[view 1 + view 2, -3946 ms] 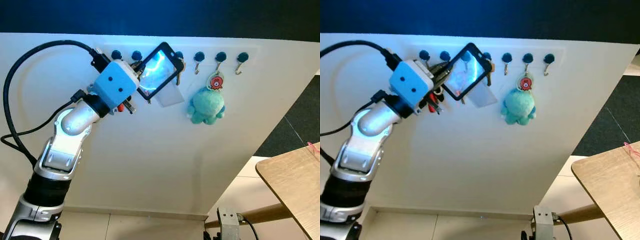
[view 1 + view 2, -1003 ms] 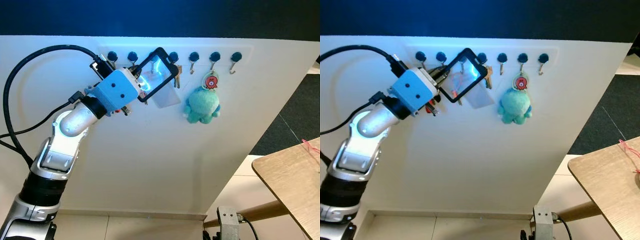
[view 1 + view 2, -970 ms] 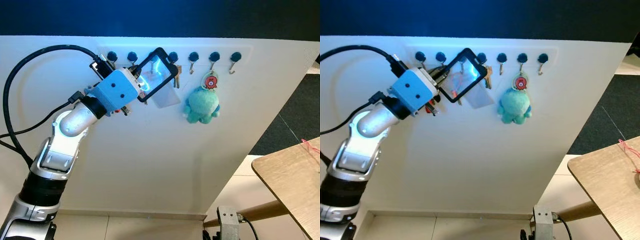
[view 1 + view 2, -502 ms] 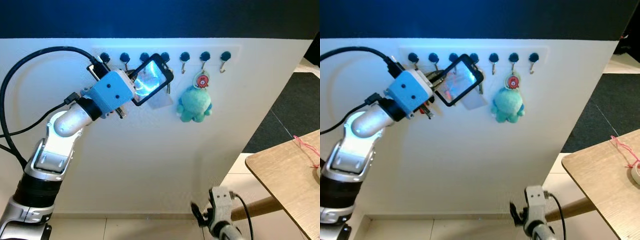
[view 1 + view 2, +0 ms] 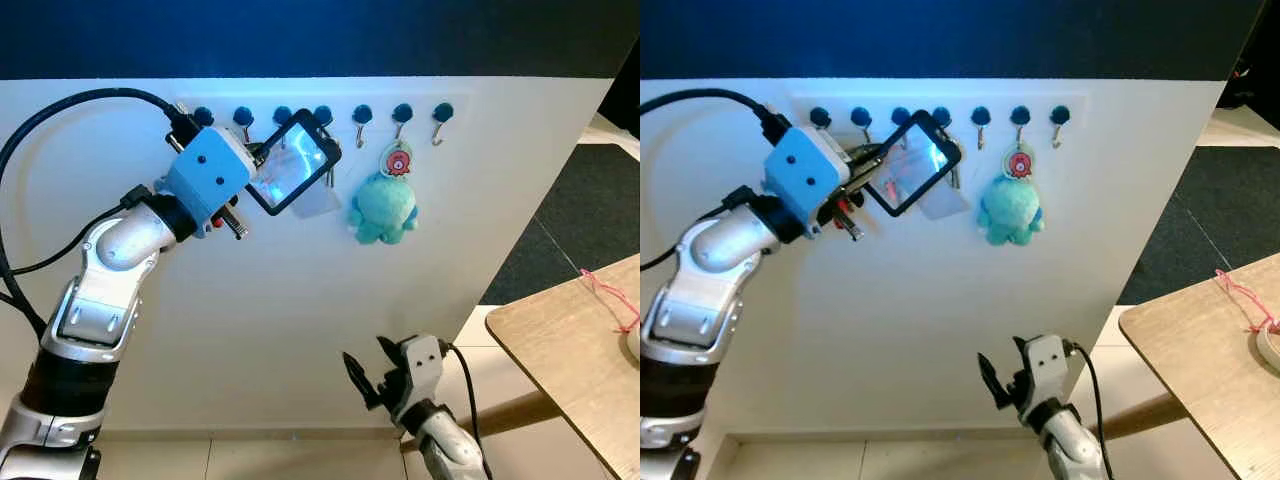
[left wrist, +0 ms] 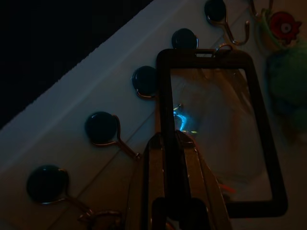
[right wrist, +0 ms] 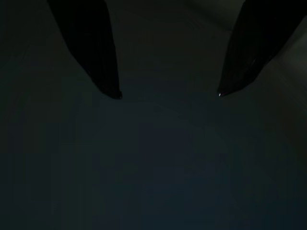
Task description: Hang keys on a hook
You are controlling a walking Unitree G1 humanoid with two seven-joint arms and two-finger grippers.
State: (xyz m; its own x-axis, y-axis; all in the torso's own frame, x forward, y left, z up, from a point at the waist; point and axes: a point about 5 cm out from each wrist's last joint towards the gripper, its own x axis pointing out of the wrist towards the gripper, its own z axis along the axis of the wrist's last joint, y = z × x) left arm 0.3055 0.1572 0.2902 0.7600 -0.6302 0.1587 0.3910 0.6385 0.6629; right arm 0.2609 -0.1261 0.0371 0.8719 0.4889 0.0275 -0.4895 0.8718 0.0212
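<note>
- A white wall (image 5: 300, 300) fills the scene, with a row of seven dark-knobbed hooks (image 5: 322, 115) near its top edge.
- The left gripper (image 5: 258, 155) is raised to the hooks. Its fingers are clamped on the long left side of a black-framed clear card holder (image 5: 292, 162).
- The holder tilts up toward the fourth hook from the left, its top end at or just under that knob.
- In the left wrist view, the holder's slotted top edge (image 6: 204, 51) sits right beside a hook (image 6: 184, 39), but I cannot tell whether it is caught on it.
- Keys (image 5: 329, 178) dangle just behind the holder's upper end, partly hidden by it.
- A pale sheet or its shadow (image 5: 318, 204) shows under the holder against the wall.
- A teal plush toy (image 5: 382, 209) with a round red tag hangs from the sixth hook, well clear of the holder.
- The right gripper (image 5: 365, 372) hangs low near the floor, fingers spread apart and holding nothing.
- A wooden table (image 5: 570, 350) edges in at the lower right.
- Judged step: the hanging itself, with the key bundle held at a hook.
- The next move seems to call for checking that the ring or slot sits over the hook's curl, then loosening the grip and drawing the arm straight back.
- Pulling away at an angle could drag the bundle off.
</note>
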